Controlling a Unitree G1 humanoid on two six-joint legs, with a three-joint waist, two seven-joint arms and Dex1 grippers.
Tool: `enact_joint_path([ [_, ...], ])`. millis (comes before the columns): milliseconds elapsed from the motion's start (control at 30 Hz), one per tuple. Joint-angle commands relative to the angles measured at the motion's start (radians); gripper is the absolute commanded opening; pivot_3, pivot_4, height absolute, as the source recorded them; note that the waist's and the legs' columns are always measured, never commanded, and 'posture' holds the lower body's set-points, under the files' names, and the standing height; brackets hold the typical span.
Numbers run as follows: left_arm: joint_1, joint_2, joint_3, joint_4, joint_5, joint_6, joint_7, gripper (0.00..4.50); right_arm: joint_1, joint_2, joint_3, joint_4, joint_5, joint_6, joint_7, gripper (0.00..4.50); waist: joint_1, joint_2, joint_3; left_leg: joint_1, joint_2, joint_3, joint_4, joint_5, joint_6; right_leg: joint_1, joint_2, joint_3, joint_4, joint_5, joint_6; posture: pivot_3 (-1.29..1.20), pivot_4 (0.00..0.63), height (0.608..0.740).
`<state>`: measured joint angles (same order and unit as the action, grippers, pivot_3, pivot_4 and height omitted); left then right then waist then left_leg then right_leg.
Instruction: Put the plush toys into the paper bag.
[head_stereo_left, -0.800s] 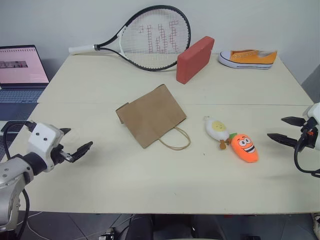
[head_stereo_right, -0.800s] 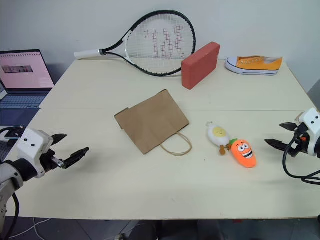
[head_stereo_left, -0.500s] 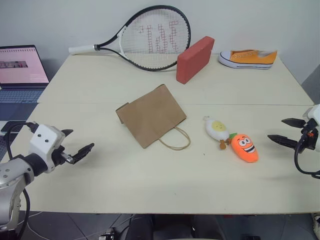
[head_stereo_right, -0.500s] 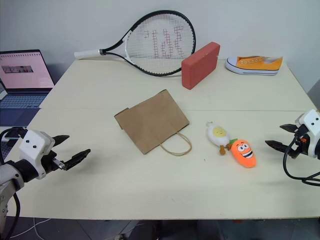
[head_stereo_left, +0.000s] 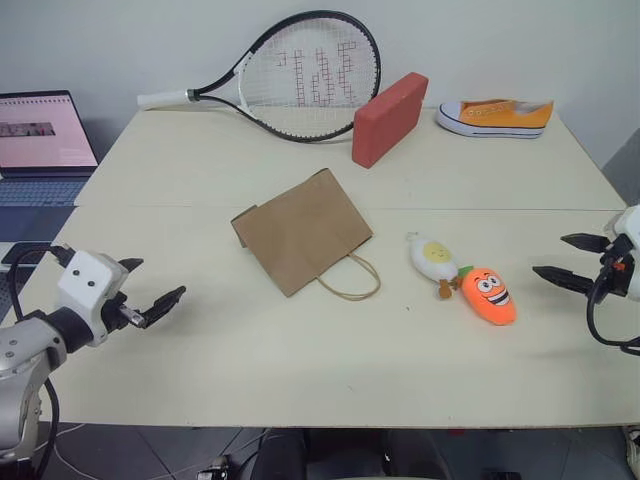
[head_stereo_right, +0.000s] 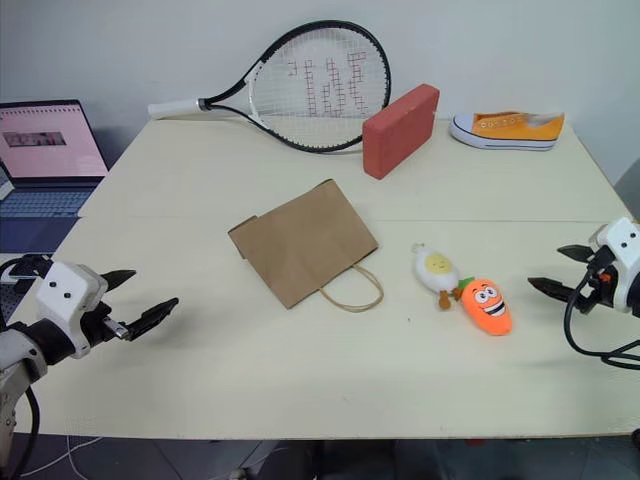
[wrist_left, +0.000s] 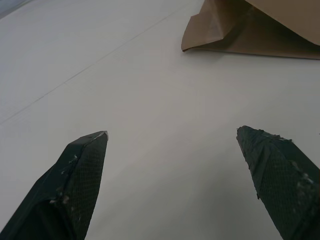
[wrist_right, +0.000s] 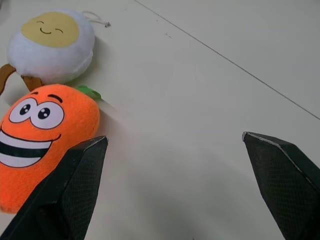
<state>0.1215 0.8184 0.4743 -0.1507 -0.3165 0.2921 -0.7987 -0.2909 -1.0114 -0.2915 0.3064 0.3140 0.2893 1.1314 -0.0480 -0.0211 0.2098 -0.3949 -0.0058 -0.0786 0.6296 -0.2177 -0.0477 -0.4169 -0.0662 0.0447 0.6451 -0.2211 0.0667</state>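
A brown paper bag (head_stereo_left: 302, 230) lies flat at the table's middle, its loop handle (head_stereo_left: 352, 279) pointing toward the front edge. To its right lie the plush toys side by side: a white oval one with a yellow centre (head_stereo_left: 434, 256) and an orange carrot with a grinning face (head_stereo_left: 489, 294). My right gripper (head_stereo_left: 567, 259) hovers open at the table's right edge, right of the carrot (wrist_right: 37, 137) and apart from it. Over the front left of the table my left gripper (head_stereo_left: 148, 286) stands open, well left of the bag (wrist_left: 250, 30).
A tennis racket (head_stereo_left: 290, 75), a red block (head_stereo_left: 390, 117) and an orange-yellow sneaker (head_stereo_left: 497, 117) lie along the table's back. A laptop (head_stereo_left: 40, 135) stands off the table's left side. A seam (head_stereo_left: 400, 208) crosses the tabletop under the bag.
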Motion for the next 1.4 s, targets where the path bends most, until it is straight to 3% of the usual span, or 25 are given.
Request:
enact_joint_path([
  [33,-0.005,0.01,0.029,-0.004,-0.002,-0.036,-0.003,4.37,-0.013,-0.007,-0.029,-0.024,0.02,-0.017,-0.001,4.5,0.0,0.0,0.0,0.0,0.0,0.0,0.0,0.0,0.0,0.0,0.0,0.0,0.0,0.0,0.0,0.0,0.15,0.74],
  [467,-0.008,0.022,-0.003,-0.086,-0.049,-0.011,-0.058,4.37,-0.002,0.003,-0.039,-0.082,0.044,-0.014,-0.008,4.5,0.0,0.0,0.0,0.001,0.0,0.0,0.0,0.0,0.0,0.001,0.0,0.0,0.0,0.0,0.0,0.0,0.15,0.74],
  [700,-0.092,0.004,-0.157,-0.225,-0.053,0.039,-0.054,4.37,0.038,0.019,-0.049,-0.239,0.103,0.042,-0.016,4.5,0.002,0.0,0.0,0.002,0.0,-0.001,0.0,0.0,0.0,0.003,0.0,0.0,0.0,0.003,0.005,0.0,0.15,0.74],
  [867,-0.177,-0.021,-0.329,-0.282,-0.028,0.063,-0.061,4.37,0.103,0.053,-0.035,-0.489,0.181,0.135,-0.051,4.5,0.007,0.0,0.0,0.002,0.0,-0.001,0.0,0.0,0.0,0.003,0.001,0.0,0.0,0.004,0.006,0.0,0.15,0.74],
  [1133,-0.355,-0.167,-0.61,-0.154,0.105,-0.007,-0.052,4.37,0.201,0.073,0.045,-0.857,0.295,0.301,-0.112,4.5,0.019,0.0,-0.001,0.002,0.001,-0.003,0.002,0.0,0.0,0.005,0.003,0.0,-0.001,0.004,0.007,0.0,0.15,0.74],
  [1400,-0.493,-0.327,-0.762,0.098,0.222,-0.158,-0.055,4.37,0.302,0.101,0.059,-1.0,0.34,0.358,-0.188,4.5,0.022,-0.001,-0.001,0.002,0.0,-0.004,0.003,0.0,0.0,0.006,0.004,0.0,-0.002,0.004,0.006,0.0,0.15,0.74],
])
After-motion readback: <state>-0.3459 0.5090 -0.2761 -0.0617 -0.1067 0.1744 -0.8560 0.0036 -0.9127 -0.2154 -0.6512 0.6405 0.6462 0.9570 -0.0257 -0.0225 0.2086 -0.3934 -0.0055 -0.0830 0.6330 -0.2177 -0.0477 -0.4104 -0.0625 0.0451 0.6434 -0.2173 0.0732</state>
